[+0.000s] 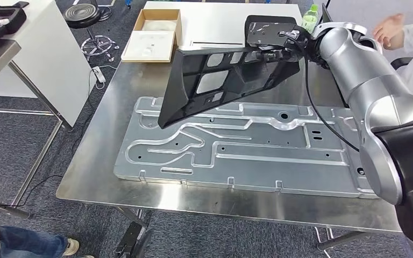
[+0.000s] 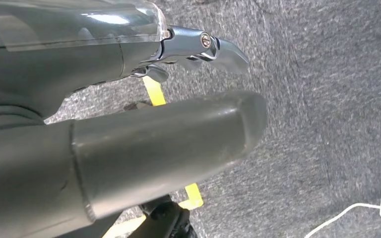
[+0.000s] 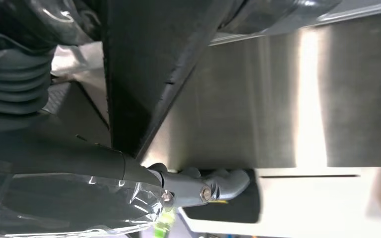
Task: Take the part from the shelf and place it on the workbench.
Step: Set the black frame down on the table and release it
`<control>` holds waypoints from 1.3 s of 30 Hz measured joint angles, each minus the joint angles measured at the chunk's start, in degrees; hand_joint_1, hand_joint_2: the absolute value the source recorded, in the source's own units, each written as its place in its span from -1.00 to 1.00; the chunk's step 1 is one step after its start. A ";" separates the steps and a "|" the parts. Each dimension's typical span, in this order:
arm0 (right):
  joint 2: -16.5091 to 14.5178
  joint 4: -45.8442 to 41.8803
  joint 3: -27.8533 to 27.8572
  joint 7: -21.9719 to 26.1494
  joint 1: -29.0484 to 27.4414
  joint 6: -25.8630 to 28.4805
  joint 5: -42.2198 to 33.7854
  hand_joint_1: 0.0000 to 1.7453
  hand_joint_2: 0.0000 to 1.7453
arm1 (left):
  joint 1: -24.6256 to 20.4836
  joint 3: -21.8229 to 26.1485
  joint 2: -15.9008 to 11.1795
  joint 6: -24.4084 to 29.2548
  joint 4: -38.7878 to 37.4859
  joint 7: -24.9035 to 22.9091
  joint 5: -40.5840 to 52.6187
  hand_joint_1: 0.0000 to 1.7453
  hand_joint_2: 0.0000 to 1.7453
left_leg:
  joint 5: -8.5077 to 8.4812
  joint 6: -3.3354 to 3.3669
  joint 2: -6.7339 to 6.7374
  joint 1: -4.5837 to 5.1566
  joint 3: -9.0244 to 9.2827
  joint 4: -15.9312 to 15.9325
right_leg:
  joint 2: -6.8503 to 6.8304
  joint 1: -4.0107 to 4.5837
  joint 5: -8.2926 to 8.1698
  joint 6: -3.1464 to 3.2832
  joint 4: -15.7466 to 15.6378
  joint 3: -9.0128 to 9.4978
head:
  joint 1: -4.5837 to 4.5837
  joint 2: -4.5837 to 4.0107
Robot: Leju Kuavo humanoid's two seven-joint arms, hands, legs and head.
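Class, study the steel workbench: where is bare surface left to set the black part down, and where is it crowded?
Bare steel remains at the workbench's left end, beside the stamped metal panel, and along the near edge. The far strip below the cardboard box is also bare. The middle is crowded: the panel covers it, with the black part in the right hand above.

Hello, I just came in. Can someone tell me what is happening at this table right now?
The robot's right hand holds a large black plastic part in the air, tilted, over the steel workbench. A flat metal panel lies on the bench below it. The part is not yet set down. The left hand hangs over the carpet, holding nothing. A person's hand shows at the far right.
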State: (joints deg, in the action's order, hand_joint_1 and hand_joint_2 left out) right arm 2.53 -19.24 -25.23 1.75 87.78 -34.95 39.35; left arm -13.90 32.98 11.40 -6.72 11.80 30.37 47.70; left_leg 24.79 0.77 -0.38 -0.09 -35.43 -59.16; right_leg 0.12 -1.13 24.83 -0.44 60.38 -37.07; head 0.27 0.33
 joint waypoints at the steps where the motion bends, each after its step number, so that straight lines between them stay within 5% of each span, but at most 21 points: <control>1: -0.07 0.22 -0.01 -0.16 0.10 0.02 -0.05 -1.00 -1.00 | 0.06 0.00 -0.01 0.02 0.00 -0.01 -0.07 -1.00 -1.00 | 0.39 -0.32 0.02 -0.07 -0.14 -0.36 | 0.00 -0.04 -0.09 0.38 -0.12 0.05 | -0.01 0.00; 3: -0.29 0.63 -0.08 -0.27 0.37 0.16 -0.08 -1.00 -1.00 | 0.09 0.00 -0.04 0.07 0.00 0.00 -0.11 -1.00 -1.00 | 2.81 -1.01 0.08 -0.25 -1.67 -4.08 | -0.01 -0.25 -0.28 1.05 -0.37 0.14 | -0.02 0.00; 5: -0.50 0.90 -0.36 -0.08 0.35 1.76 0.19 -1.00 -1.00 | 0.09 0.00 -0.05 0.15 0.00 0.00 -0.14 -1.00 -1.00 | 6.36 -1.49 0.10 -0.42 -4.98 -11.58 | 0.04 -0.21 -0.28 1.33 -0.38 0.13 | -0.02 0.00; 7: -0.54 0.72 -1.16 0.32 -0.33 8.28 2.15 -1.00 -1.00 | 0.13 0.00 -0.05 0.39 0.00 -0.05 -0.18 -1.00 -1.00 | 7.34 -1.56 0.10 -0.49 -7.33 -16.16 | 0.08 -0.10 -0.24 1.37 -0.34 0.16 | -0.02 0.00; 8: -0.54 0.27 -1.87 0.33 -0.94 14.23 4.08 -1.00 -1.00 | 0.12 0.00 -0.05 0.59 0.00 -0.11 -0.19 -1.00 -1.00 | 6.18 -1.41 0.10 -0.49 -7.02 -15.22 | 0.11 -0.05 -0.22 1.36 -0.33 0.20 | -0.02 0.00; 11: -0.42 -1.64 -5.09 -1.09 -2.75 36.25 11.89 -1.00 -1.00 | 0.04 0.00 -0.04 1.41 0.00 -0.50 -0.14 -1.00 -1.00 | 0.68 -0.41 0.07 -0.24 -1.86 -3.96 | 0.19 0.06 -0.16 1.20 -0.39 0.36 | -0.01 0.00; 13: -0.19 -2.21 -7.48 -2.06 -3.29 45.10 16.27 -1.00 -1.00 | -0.03 -0.02 0.03 1.79 0.00 -0.78 -0.08 -1.00 -1.00 | -0.27 0.15 0.04 0.14 0.13 0.15 | 0.26 0.04 -0.26 0.75 -0.56 0.32 | -0.01 0.00; 17: 0.57 -2.73 -10.26 -2.60 -4.23 48.16 19.06 -1.00 -1.00 | -0.12 -0.04 0.33 2.05 0.00 -1.01 -0.04 -1.00 -1.00 | -1.00 1.08 0.21 0.01 0.96 1.85 | 0.24 0.00 0.26 -0.54 -0.35 0.29 | 0.01 0.00; 21: 1.66 -3.13 -12.68 -4.07 -5.34 53.71 23.11 -1.00 -1.00 | -0.25 -0.06 0.59 2.11 0.00 -1.05 0.04 -1.00 -1.00 | -1.45 1.73 0.34 -0.14 1.14 2.51 | 0.18 -0.11 6.27 -1.19 11.69 -5.33 | 0.01 0.00; 23: 2.53 -3.50 -13.92 -4.63 -6.49 58.20 25.31 -1.00 -1.00 | -0.14 -0.08 0.70 2.13 0.00 -1.11 0.18 -1.00 -1.00 | -1.27 1.73 0.24 -0.16 1.13 2.23 | 0.15 -0.29 5.80 -1.48 13.75 -6.49 | 0.02 0.00; 24: 2.87 -3.74 -14.39 -4.69 -6.90 60.01 26.11 -1.00 -1.00 | -0.09 -0.09 0.78 2.15 0.00 -1.14 0.22 -1.00 -1.00 | -1.09 1.63 0.19 -0.19 1.13 1.96 | 0.10 -0.41 4.04 -1.57 11.49 -5.50 | 0.02 0.00; 26: 3.26 -4.11 -14.95 -4.52 -7.26 61.75 26.81 -1.00 -1.00 | -0.15 -0.15 0.93 2.26 0.00 -1.17 0.27 -1.00 -1.00 | -0.41 1.12 0.17 -0.10 0.92 1.01 | -0.05 -0.51 0.62 -1.60 4.15 -2.06 | 0.02 0.00; 28: 3.44 -4.24 -15.13 -3.83 -7.48 60.63 25.86 -1.00 -1.00 | -0.29 -0.21 0.97 2.34 0.00 -1.22 0.27 -1.00 -1.00 | 0.12 0.53 0.17 0.08 0.54 0.19 | -0.06 -0.32 -0.30 -1.11 0.19 -0.18 | -0.01 0.00; 32: 3.07 -4.12 -12.66 -0.05 -8.01 44.69 14.15 -1.00 -1.00 | -0.35 -0.24 0.94 2.14 0.00 -1.25 -0.07 -1.00 -1.00 | 1.03 -0.34 0.17 -0.06 0.03 -0.84 | -0.01 -0.19 -0.24 0.43 -0.12 -0.12 | -0.03 0.00; 34: 2.43 -3.97 -10.76 -0.95 -8.12 39.07 11.22 -1.00 -1.00 | -0.41 -0.24 0.89 1.97 0.00 -1.20 -0.27 -1.00 -1.00 | 3.96 -1.01 0.20 -0.23 -2.06 -5.66 | 0.03 -0.42 -0.40 0.98 -0.30 -0.14 | -0.07 0.00; 37: 2.15 -3.78 -9.81 -3.69 -8.60 41.83 13.41 -1.00 -1.00 | -0.39 -0.24 0.86 1.89 0.00 -1.19 -0.27 -1.00 -1.00 | 7.96 -1.46 0.21 -0.41 -6.98 -16.02 | 0.11 -0.29 -0.34 1.20 -0.25 -0.14 | -0.09 0.00; 39: 2.17 -3.76 -9.76 -4.47 -8.94 44.44 14.39 -1.00 -1.00 | -0.30 -0.24 0.86 1.96 0.00 -1.19 -0.27 -1.00 -1.00 | 5.84 -1.13 0.21 -0.40 -6.61 -14.61 | 0.13 -0.11 -0.26 1.25 -0.21 0.00 | -0.09 0.00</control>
State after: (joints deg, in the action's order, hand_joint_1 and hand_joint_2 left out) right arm 4.70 -23.00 -34.99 -2.72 78.83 9.49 53.74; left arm -14.21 32.74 12.26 -4.76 11.80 29.17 47.44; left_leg 30.64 -0.36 -0.17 -0.48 -42.03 -73.77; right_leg 0.24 -1.24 24.58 0.81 60.17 -37.07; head 0.19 0.33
